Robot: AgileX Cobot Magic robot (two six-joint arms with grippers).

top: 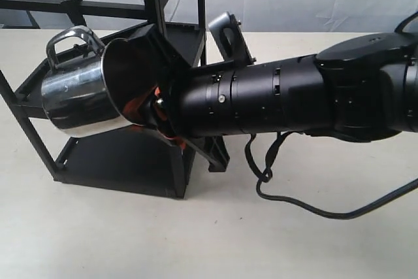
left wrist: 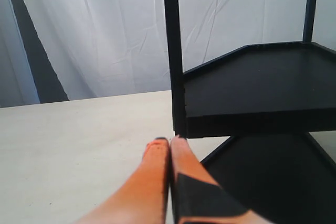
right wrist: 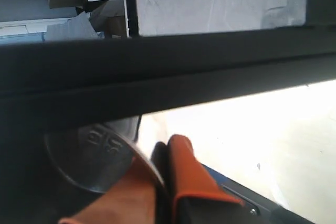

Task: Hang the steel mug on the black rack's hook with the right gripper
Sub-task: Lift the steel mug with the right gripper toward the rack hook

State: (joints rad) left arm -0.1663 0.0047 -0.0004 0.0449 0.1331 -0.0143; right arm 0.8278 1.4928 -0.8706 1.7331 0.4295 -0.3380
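Pinching the mug [top: 78, 99] by its wall, the right gripper [top: 157, 110] holds it tilted in front of the rack [top: 124, 161], handle upward, above the lower shelf. The left gripper [left wrist: 169, 145] has its jaws pressed together beside a rack post, over the surface [left wrist: 73, 145].

A shiny steel mug [top: 78, 99] lies tipped sideways, its looped handle uppermost and open mouth facing right. It hangs in front of the black rack [top: 124, 161], beside its upright post.
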